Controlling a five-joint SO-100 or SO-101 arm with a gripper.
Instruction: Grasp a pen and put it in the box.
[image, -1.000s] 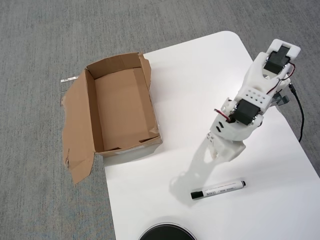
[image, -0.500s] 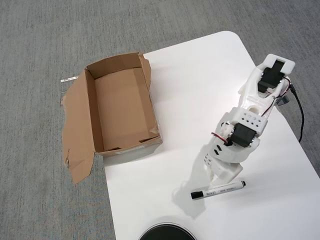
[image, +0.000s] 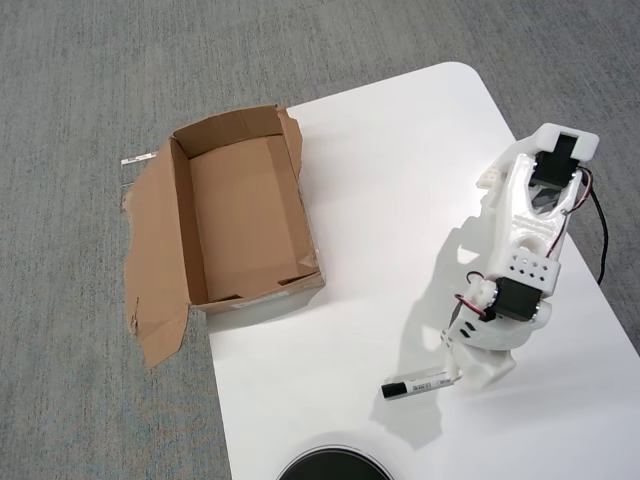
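The pen (image: 415, 384), white with a black cap at its left end, lies flat on the white table (image: 400, 180) near the front edge in the overhead view. My gripper (image: 467, 368) hangs directly over the pen's right end and hides that part. Its white body covers the jaws, so how they stand around the barrel does not show. The box (image: 245, 215), brown cardboard with ragged flaps, sits empty at the table's left edge, well to the upper left of the gripper, with one flap splayed flat over the carpet.
A round black object (image: 333, 465) pokes in at the bottom edge, just left of and below the pen. A black cable (image: 601, 235) runs along the table's right edge by the arm's base. Grey carpet surrounds the table.
The arm has stretched forward and down toward the front of the table, and the gripper now sits over the pen's right end. The pen and box have stayed put.
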